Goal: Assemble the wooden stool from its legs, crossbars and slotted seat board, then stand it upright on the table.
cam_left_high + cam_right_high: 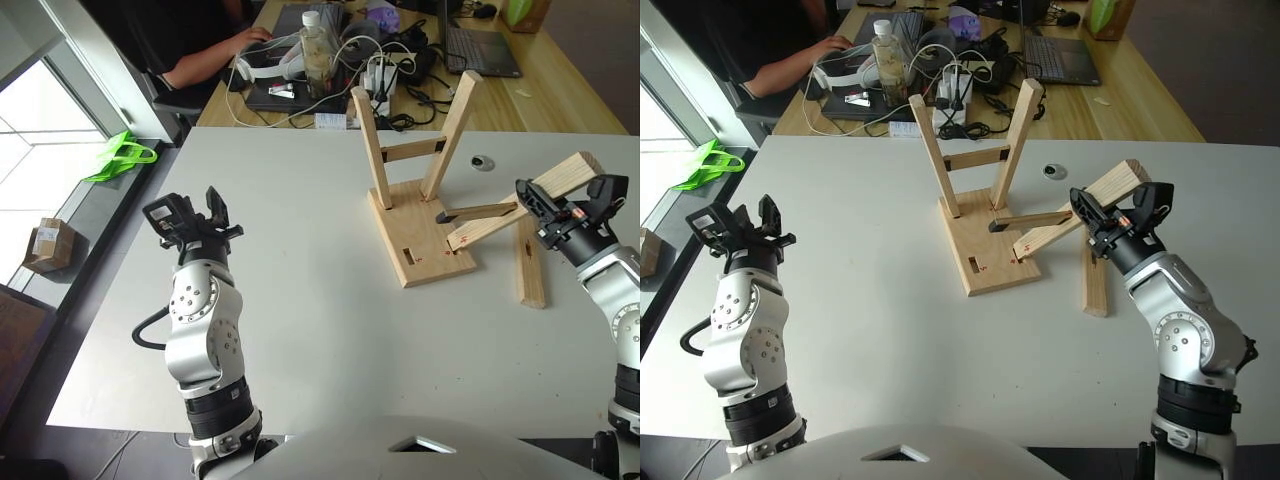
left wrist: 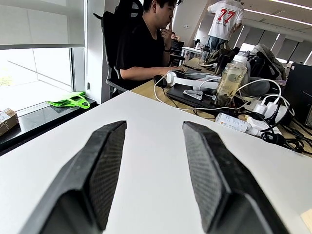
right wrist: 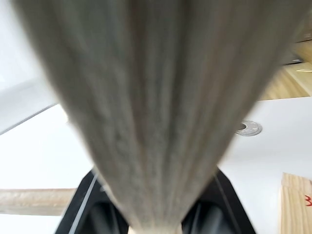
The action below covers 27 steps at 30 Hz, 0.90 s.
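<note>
1. The slotted seat board point(image 1: 415, 235) lies flat on the bench point(image 1: 300, 320), underside up. Two legs point(image 1: 372, 145) already stand in its far edge, joined by a crossbar point(image 1: 413, 151).
2. The right gripper point(image 1: 1122, 212) has its fingers clenched on a third leg point(image 1: 495, 225). It grips near the upper end, and the leg slants down towards the board's near right corner. I cannot tell whether the lower end touches the board or hangs just above it.
3. A second crossbar point(image 1: 485, 211) juts from this held leg and points towards the two standing legs.
4. A fourth leg point(image 1: 530, 272) lies loose on the bench, just beside the board on the right and under the gripper.
5. The left gripper point(image 2: 153, 127) hovers over bare bench well to the left, its fingers released and holding nothing.
6. The step in hand looks like seating the third leg. To do it well:
   - Swing the leg up towards vertical before pressing, since a slanted end would likely jam or skid the board.
   - Settle the foot squarely over its slot first, then push straight down.
   - Watch that the jutting crossbar does not knock the standing pair.
   - Bring the free left gripper over to steady the board, which would probably stop it sliding.
</note>
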{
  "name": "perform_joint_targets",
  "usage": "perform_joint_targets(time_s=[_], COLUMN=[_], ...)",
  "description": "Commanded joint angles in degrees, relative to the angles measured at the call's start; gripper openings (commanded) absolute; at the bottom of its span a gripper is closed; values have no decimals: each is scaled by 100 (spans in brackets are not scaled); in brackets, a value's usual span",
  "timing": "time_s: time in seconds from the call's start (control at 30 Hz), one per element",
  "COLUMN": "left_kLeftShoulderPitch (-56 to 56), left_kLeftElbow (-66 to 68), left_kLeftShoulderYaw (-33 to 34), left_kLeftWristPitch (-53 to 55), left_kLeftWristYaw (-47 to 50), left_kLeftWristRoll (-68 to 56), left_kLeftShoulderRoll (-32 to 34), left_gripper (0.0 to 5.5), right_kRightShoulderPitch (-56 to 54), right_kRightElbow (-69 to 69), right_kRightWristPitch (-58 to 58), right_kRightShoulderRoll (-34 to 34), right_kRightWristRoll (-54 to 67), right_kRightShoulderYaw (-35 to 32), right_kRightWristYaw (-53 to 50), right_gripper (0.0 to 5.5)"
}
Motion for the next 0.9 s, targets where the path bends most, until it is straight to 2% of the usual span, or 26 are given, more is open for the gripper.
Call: perform_joint_targets(time_s=[0.03,0.2,0.43,0.6,0.77,0.8,0.9], left_kLeftShoulderPitch=[91,100,-192,-347,-394,-395,-373], left_kLeftElbow=[-85,-94,83,186,230,235,235], left_kLeftShoulderYaw=[4,-41,-128,-171,-209,-206,-201], left_kLeftWristPitch=[-39,-100,-37,-2,18,17,8], left_kLeftWristYaw=[119,258,153,90,33,28,26], left_kLeftWristRoll=[68,143,218,228,237,236,234], left_kLeftShoulderRoll=[-51,-135,53,147,219,226,232], left_gripper=[213,213,213,213,213,213,213], right_kRightShoulderPitch=[406,293,564,169,-67,-119,-330], right_kRightElbow=[28,21,0,-39,-325,-400,-599], right_kRightWristPitch=[701,601,-396,-634,-513,-501,-470], right_kRightShoulderRoll=[-279,-222,648,1485,1791,1801,1806], right_kRightWristRoll=[-94,-293,-1089,-955,-631,-585,-421], right_kRightShoulderYaw=[187,324,849,775,496,437,298], right_kRightWristYaw=[162,234,-44,-532,-782,-811,-885], right_gripper=[98,98,98,98,98,134,182])
